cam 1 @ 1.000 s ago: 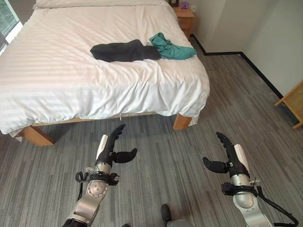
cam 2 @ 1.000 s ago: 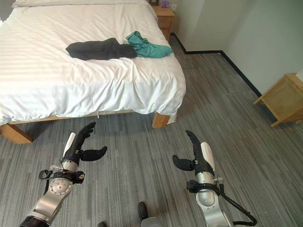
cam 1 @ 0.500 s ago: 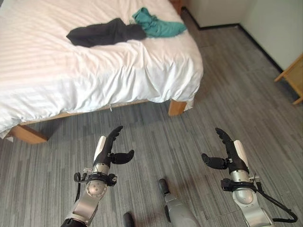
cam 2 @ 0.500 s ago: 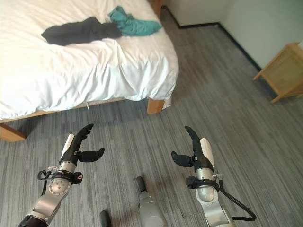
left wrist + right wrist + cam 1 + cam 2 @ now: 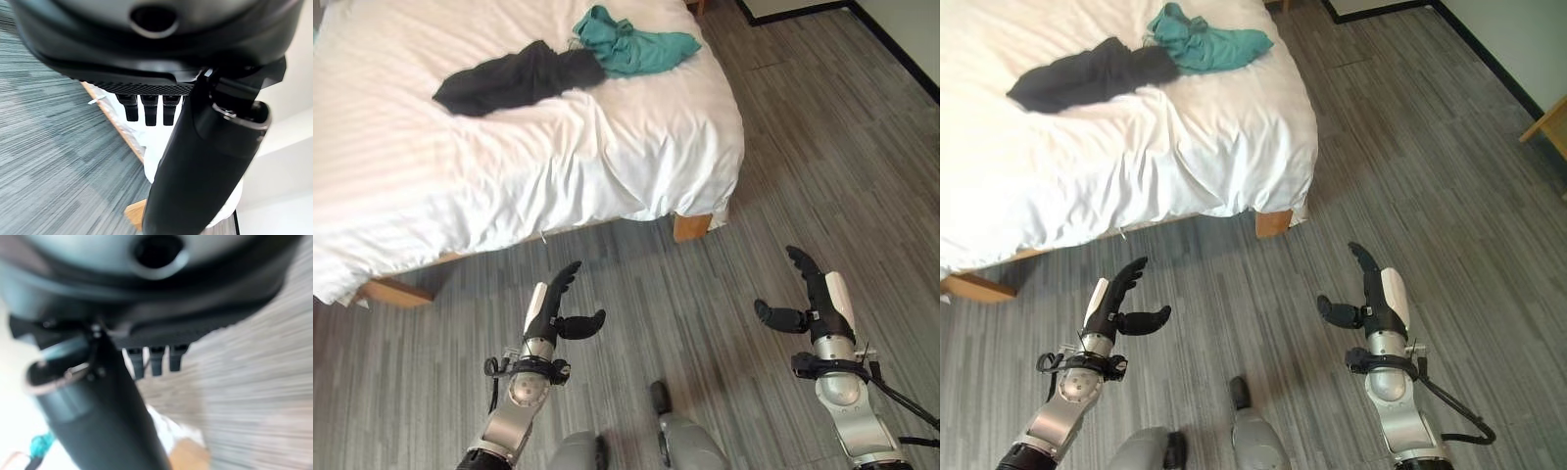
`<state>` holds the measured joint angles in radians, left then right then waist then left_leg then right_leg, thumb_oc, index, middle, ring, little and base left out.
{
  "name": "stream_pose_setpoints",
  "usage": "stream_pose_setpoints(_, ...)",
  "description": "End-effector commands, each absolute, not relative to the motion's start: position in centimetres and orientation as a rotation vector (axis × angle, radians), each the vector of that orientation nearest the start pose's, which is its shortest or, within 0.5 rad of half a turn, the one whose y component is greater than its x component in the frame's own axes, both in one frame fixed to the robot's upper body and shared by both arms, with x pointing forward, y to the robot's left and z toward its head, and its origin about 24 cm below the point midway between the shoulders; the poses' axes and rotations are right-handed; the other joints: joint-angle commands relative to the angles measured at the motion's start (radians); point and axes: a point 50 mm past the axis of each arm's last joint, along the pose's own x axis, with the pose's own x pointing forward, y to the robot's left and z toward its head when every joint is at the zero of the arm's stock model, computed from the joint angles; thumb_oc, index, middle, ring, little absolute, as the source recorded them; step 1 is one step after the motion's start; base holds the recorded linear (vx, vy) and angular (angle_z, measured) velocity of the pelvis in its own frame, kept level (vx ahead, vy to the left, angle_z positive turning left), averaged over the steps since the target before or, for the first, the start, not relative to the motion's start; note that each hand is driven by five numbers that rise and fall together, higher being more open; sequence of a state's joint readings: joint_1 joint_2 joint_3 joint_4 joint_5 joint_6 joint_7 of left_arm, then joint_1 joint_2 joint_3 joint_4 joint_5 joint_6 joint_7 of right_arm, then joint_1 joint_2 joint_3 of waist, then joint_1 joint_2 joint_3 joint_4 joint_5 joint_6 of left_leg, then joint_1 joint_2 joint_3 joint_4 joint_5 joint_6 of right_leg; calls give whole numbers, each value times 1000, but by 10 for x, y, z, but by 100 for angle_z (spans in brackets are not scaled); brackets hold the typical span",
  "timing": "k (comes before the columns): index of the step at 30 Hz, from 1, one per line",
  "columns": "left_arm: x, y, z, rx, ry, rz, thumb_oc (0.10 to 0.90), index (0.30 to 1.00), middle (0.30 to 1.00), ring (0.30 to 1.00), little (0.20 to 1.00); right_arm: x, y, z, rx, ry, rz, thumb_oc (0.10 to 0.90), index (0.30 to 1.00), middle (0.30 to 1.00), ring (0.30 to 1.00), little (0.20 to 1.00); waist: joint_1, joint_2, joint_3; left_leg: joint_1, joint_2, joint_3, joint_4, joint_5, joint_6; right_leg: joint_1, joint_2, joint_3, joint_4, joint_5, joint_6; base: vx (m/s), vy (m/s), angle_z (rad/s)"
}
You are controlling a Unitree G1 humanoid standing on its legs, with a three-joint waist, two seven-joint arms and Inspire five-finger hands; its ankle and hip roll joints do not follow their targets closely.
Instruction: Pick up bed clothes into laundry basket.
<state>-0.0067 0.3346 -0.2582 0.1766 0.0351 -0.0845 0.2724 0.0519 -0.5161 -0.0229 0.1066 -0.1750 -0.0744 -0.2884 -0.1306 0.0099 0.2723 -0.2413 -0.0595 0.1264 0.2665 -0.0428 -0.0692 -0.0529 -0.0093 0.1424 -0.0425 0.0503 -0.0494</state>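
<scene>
The left hand (image 5: 551, 311) hovers open and empty above the floor (image 5: 705, 294). On the bed (image 5: 460, 186), a black garment (image 5: 514, 80) and a teal garment (image 5: 631, 44) lie near its front right corner, now closer as the robot approaches. The right hand (image 5: 815, 305) is open, empty.
</scene>
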Motion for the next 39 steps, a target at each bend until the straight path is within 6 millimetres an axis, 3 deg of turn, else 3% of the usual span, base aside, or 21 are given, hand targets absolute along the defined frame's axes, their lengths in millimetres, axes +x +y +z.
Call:
stream_pose_setpoints(1, 252, 187, 55, 368, -170, 97, 800, 900, 900, 900, 900, 246, -269, 92, -738, -209, -314, 800, 900, 900, 900, 900, 37, 4, -70, 2, -11, 48, -242, 121, 17, 108, -14, 85, -45, -108, 130, 801, 13, -29)
stream_pose_setpoints(2, 252, 185, 53, 359, -161, 97, 800, 900, 900, 900, 900, 246, -269, 90, -737, -198, -320, 800, 900, 900, 900, 900, 55, 10, -81, -69, 16, 99, -349, 143, -1, 185, -33, 90, -45, -165, 139, 593, 0, -35)
stream_pose_setpoints(4, 250, 183, 49, 347, -146, 93, 800, 900, 900, 900, 900, 246, -266, 89, -750, -195, -305, 800, 900, 900, 900, 900, 67, 16, -91, -120, 46, 109, -354, 178, -23, 251, -57, 107, -45, -198, 151, 699, 50, -26)
stream_pose_setpoints(5, 246, 182, 44, 348, -125, 85, 800, 900, 900, 900, 900, 245, -265, 89, -765, -187, -288, 800, 900, 900, 900, 900, 73, 20, -108, -116, 55, 113, -354, 166, -19, 276, -78, 114, -45, -212, 165, 666, 107, -55)
stream_pose_setpoints(7, 244, 181, 41, 347, -108, 80, 800, 900, 900, 900, 900, 240, -268, 88, -811, -185, -302, 800, 900, 900, 900, 900, 77, 30, -129, -91, 78, 107, -354, 244, -17, 325, -102, 114, -26, -239, 175, 691, 124, -67)
stream_pose_setpoints(8, 242, 181, 38, 355, -94, 73, 800, 900, 900, 900, 900, 237, -269, 89, -829, -186, -315, 800, 900, 900, 900, 900, 80, 22, -134, -66, 77, 109, -354, 243, -6, 328, -120, 99, 15, -237, 190, 581, 74, -53)
stream_pose_setpoints(9, 241, 180, 36, 362, -85, 69, 800, 900, 900, 900, 900, 235, -270, 90, -856, -192, -329, 800, 900, 900, 900, 900, 84, 4, -136, -33, 64, 107, -354, 233, 10, 304, -142, 90, 111, -199, 213, 438, 22, -52)
stream_pose_setpoints(11, 246, 179, 38, 369, -88, 75, 800, 900, 900, 900, 900, 244, -270, 109, -926, -277, -381, 800, 900, 900, 900, 900, 50, -18, -106, 40, 55, 91, -354, 194, 26, 182, -131, 117, 360, -59, 256, 397, 14, -41)
stream_pose_setpoints(13, 248, 181, 39, 377, -94, 82, 800, 900, 900, 900, 900, 248, -269, 123, -935, -337, -424, 800, 900, 900, 900, 900, 45, -6, -91, 70, 80, 92, -354, 177, 30, 109, -107, 116, 443, -36, 256, 318, -3, -17)
stream_pose_setpoints(14, 252, 182, 42, 397, -110, 95, 800, 900, 900, 900, 900, 253, -270, 161, -968, -508, -549, 800, 900, 900, 900, 900, 33, 0, -78, 139, 95, 78, -354, 130, 33, 17, -117, 67, 506, -41, 235, 400, -26, -36)
stream_pose_setpoints(15, 253, 181, 42, 393, -111, 97, 800, 900, 900, 900, 900, 254, -272, 176, -989, -571, -600, 800, 900, 900, 900, 900, 29, 7, -73, 158, 104, 69, -354, 120, 30, -12, -110, 46, 476, -52, 225, 595, -51, -29)
stream_pose_setpoints(16, 254, 179, 40, 389, -105, 92, 800, 900, 900, 900, 900, 255, -276, 195, -1027, -641, -663, 800, 900, 900, 900, 900, 18, 9, -66, 187, 106, 48, -354, 98, 26, -41, -103, 17, 424, -107, 214, 406, -101, -9)
stream_pose_setpoints(18, 252, 179, 37, 389, -95, 84, 800, 900, 900, 900, 900, 255, -280, 218, -1063, -724, -720, 800, 900, 900, 900, 900, 11, -4, -67, 207, 100, 20, -354, 84, 16, -58, -89, 7, 297, -132, 214, 396, -204, 68)
stream_pose_setpoints(19, 252, 182, 32, 382, -73, 86, 800, 900, 900, 900, 900, 255, -285, 238, -1132, -778, -757, 800, 900, 900, 900, 900, 0, -26, -65, 230, 83, -44, -354, 58, 7, -88, -55, 78, 141, -104, 223, 391, -265, 84)
stream_pose_setpoints(21, 251, 185, 27, 396, -51, 85, 800, 900, 900, 900, 900, 255, -281, 251, -1214, -828, -738, 800, 900, 900, 900, 900, 0, -39, -62, 236, 77, -110, -354, 43, 5, -97, -41, 181, 49, -65, 245, 293, -228, 98)
stream_pose_setpoints(22, 249, 186, 26, 393, -46, 80, 800, 900, 900, 900, 900, 255, -282, 252, -1259, -819, -712, 800, 900, 900, 900, 900, 5, -45, -67, 241, 66, -132, -354, 31, 11, -79, -52, 207, 22, -63, 236, 149, -170, 129)
stream_pose_setpoints(24, 243, 194, 21, 387, -14, 102, 800, 900, 900, 900, 900, 262, -271, 252, -1307, -822, -637, 800, 900, 900, 900, 900, 40, -65, -70, 265, 66, -139, -354, 25, 10, -65, -81, 168, 26, -45, 237, 61, -159, 169)
stream_pose_setpoints(30, 243, 195, 20, 385, -12, 108, 800, 900, 900, 900, 900, 264, -269, 253, -1307, -826, -631, 800, 900, 900, 900, 900, 30, -64, -69, 268, 65, -142, -354, 24, 11, -59, -83, 164, 21, -44, 237, 34, -98, 77)
stream_pose_setpoints(31, 210, 214, -14, 355, 165, 170, 800, 900, 900, 900, 900, 292, -237, 225, -1314, -731, -360, 800, 900, 900, 900, 900, 107, -71, -120, 263, 101, -159, -354, 35, -22, 16, -108, 113, -37, -26, 222, 210, -563, 34)
stream_pose_setpoints(33, 207, 218, -18, 349, 192, 188, 800, 900, 900, 900, 900, 302, -232, 218, -1312, -699, -321, 800, 900, 900, 900, 900, 100, -68, -122, 261, 104, -170, -354, 38, -27, 29, -111, 97, -40, -31, 217, 118, -309, 26)
stream_pose_setpoints(39, 207, 218, -18, 349, 192, 189, 800, 900, 900, 900, 900, 302, -232, 218, -1312, -700, -320, 800, 900, 900, 900, 900, 98, -68, -122, 261, 103, -171, -354, 38, -27, 29, -111, 96, -40, -31, 217, 4, -12, 20)
